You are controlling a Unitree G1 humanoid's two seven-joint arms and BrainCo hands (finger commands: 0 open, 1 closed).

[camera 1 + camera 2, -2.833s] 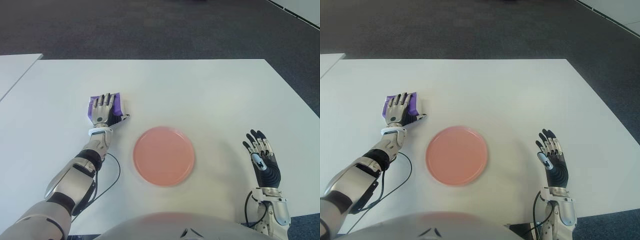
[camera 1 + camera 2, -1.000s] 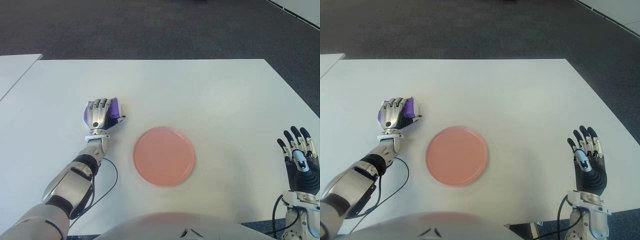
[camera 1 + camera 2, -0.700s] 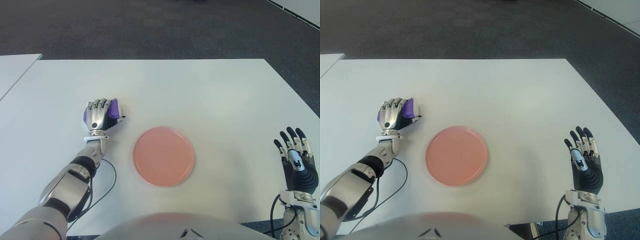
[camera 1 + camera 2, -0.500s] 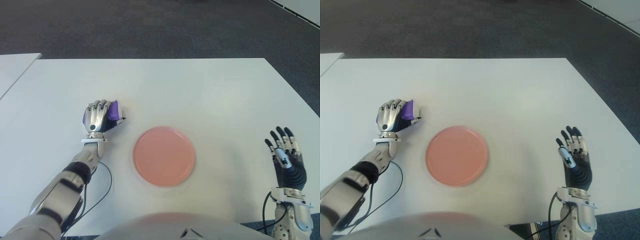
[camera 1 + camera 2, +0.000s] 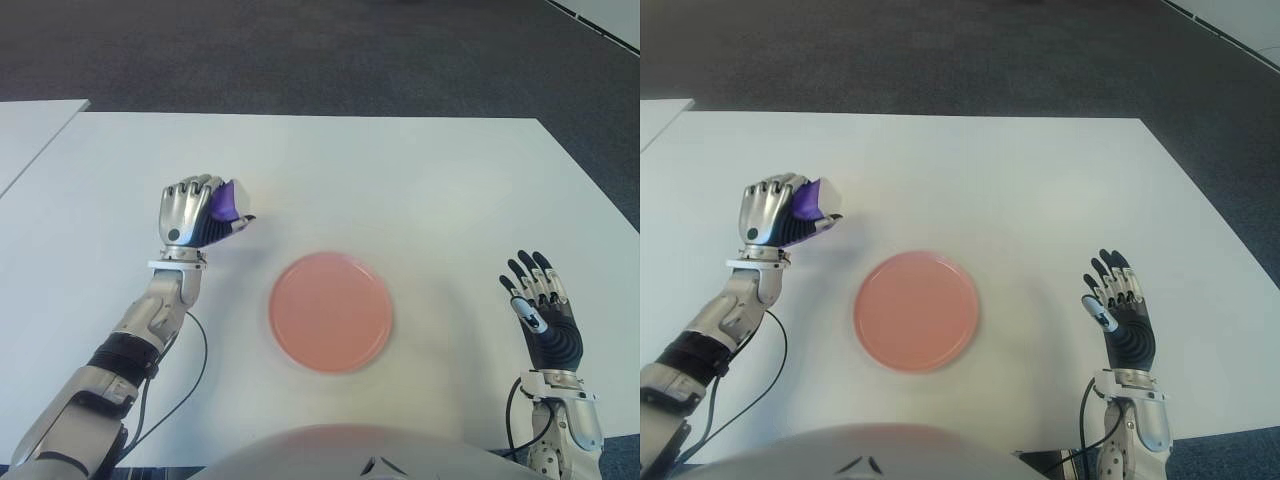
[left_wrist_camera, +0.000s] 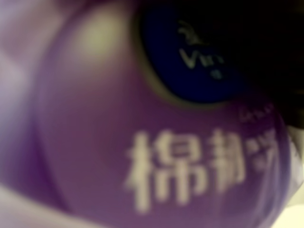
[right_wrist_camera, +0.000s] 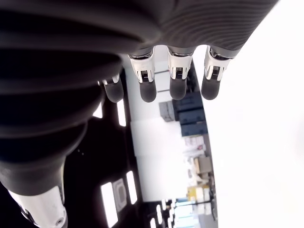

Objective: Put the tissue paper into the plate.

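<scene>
Tabletop scene seen from the robot's head, described from its left to its right. At about nine o'clock from the centre, the left hand (image 5: 192,212) is raised above the white table (image 5: 400,190), its fingers curled tight around the tissue paper (image 5: 228,201), a small purple pack whose end pokes out between fingers and thumb on the side facing the plate. The left wrist view is filled by the purple wrapper with white printed characters (pressed so close that nothing else shows), which fits a full fist grip. A dark cable (image 5: 185,365) loops on the table beside that forearm.

At the centre, towards six o'clock, lies the pink plate (image 5: 330,311), round, flat and holding nothing. The pack sits at roughly ten o'clock from it, well apart.

At about four o'clock, near the table's near edge, the right hand (image 5: 541,318) shows with palm facing the camera and fingers spread, holding nothing.

Risks, as a judgement: the wrapper looks slick and only part of it is enclosed, so it could slip during the carry. Released too early or from height, the light pack could bounce off the shallow plate.
</scene>
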